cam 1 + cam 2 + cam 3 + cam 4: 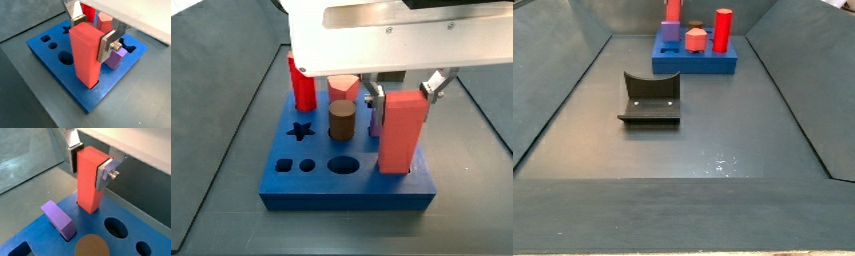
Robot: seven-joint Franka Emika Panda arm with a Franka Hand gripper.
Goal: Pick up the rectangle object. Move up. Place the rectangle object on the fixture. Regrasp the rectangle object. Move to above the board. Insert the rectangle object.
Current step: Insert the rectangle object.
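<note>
The salmon-red rectangle object [85, 55] stands upright with its lower end in the blue board [67, 87], near one corner; it also shows in the other views [89, 180] [401, 135]. My gripper [92, 35] straddles its top end, with one silver finger [107, 45] flat against its side and the dark pad of the other against the opposite face. The jaws look shut on it in both wrist views [88, 165] and in a side view [405, 92]. The dark fixture [651, 100] sits empty on the floor, well away from the board [700, 62].
On the board stand a bright red hexagonal post [301, 80], a brown cylinder [342, 120], a pale red hexagonal piece [344, 88] and a flat purple block [115, 57] right beside the bar. Star, round and square holes [302, 131] stay open. Grey sloping walls [567, 90] enclose the floor.
</note>
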